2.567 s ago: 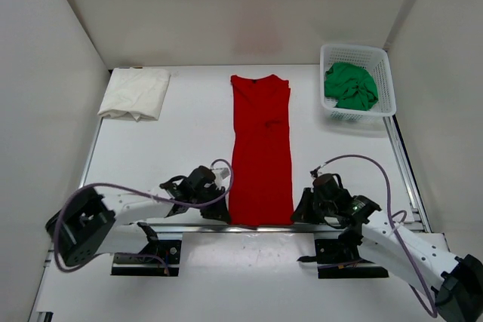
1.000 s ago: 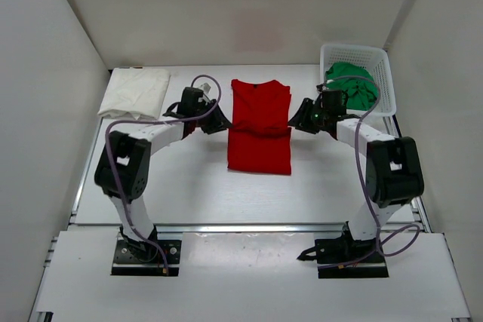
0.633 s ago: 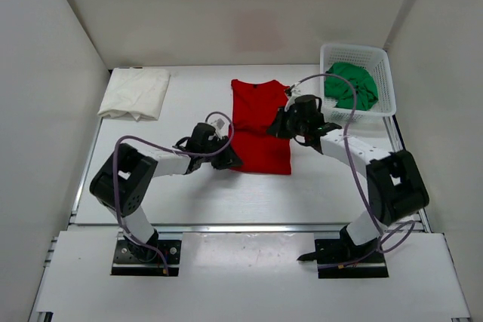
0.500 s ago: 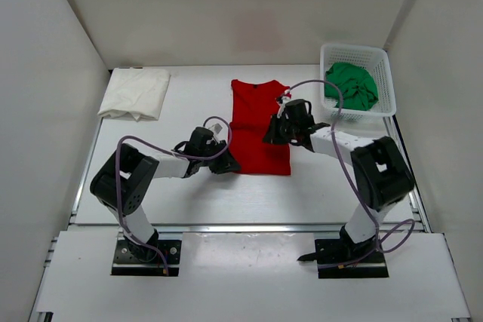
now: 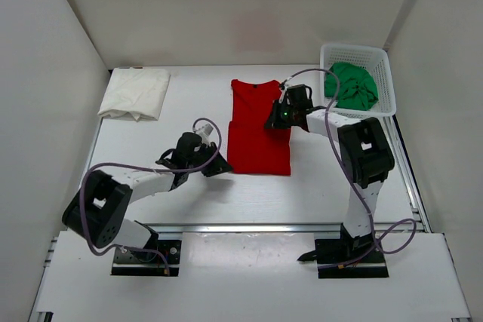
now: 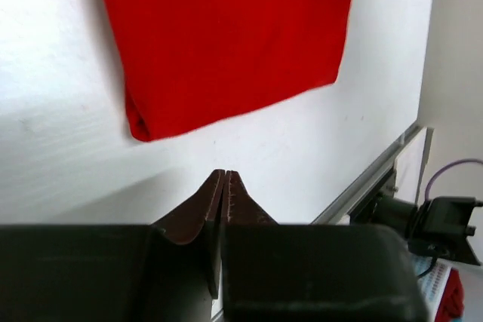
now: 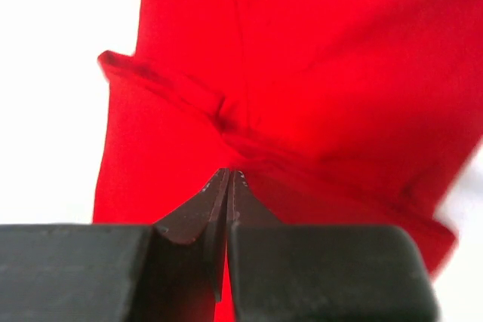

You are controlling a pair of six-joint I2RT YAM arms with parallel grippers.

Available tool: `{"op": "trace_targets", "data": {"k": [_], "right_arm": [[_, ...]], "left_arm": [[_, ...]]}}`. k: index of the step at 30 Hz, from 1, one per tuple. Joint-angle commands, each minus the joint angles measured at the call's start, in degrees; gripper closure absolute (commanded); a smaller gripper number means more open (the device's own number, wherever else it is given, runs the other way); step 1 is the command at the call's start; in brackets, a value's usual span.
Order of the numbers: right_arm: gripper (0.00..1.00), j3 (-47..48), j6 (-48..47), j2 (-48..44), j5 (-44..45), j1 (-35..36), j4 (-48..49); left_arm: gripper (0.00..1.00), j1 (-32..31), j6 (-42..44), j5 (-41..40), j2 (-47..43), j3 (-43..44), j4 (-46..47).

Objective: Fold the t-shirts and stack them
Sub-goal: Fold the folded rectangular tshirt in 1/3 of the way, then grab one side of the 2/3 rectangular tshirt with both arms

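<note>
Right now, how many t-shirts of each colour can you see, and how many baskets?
Red t-shirt: 1
Cream-white t-shirt: 1
Green t-shirt: 1
White basket: 1
Total: 4 things, 3 t-shirts and 1 basket

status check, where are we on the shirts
Left gripper shut, empty, off near corner of red shirt. Right gripper shut at its fold, grip unclear. White shirt folded far left; green shirt bunched in basket. Nothing blocking.
</note>
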Motion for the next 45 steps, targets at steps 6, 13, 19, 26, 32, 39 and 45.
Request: {"op": "trace_targets", "data": {"k": [6,13,19,26,32,39,45], "right_arm": [[0.87,-21.53,4.22,-27.68,-1.22,-3.96,6.96],[0.74,-41.92,5.1,-40.96,0.89,-6.52,4.67],[0.57,-49.5,6.6,-41.06,-1.83,-7.23,7.84],[0.67,-49.95,8.26,-35.17,-2.54,-6.34,13.1],[0.89,-49.15,9.14,-33.14,-2.98,-7.14,16.62],[1.0,-50.9,9.15,-39.36,-1.84,-5.21,13.65],[1.0,-58.45,12.12,-56.14,3.34,1.9,1.0]], "left_arm": [[0.74,3.89,5.28,-3.86,-1.95,-1.14,-3.93],[0.45,3.27,5.9,-5.35,4.81,1.32,-3.67],[0.38,2.31,5.28,-5.26,8.77,2.63,-1.65],[0.62,2.13,4.93,-5.35,10.97,2.47,-1.56],[0.87,2.22,4.23,-4.39,11.76,3.43,-0.86],[1.0,0.56,3.96,-7.11,7.03,2.47,-4.45],[1.0,-2.35,6.95,-6.84,-3.85,-3.93,-14.0]]}}
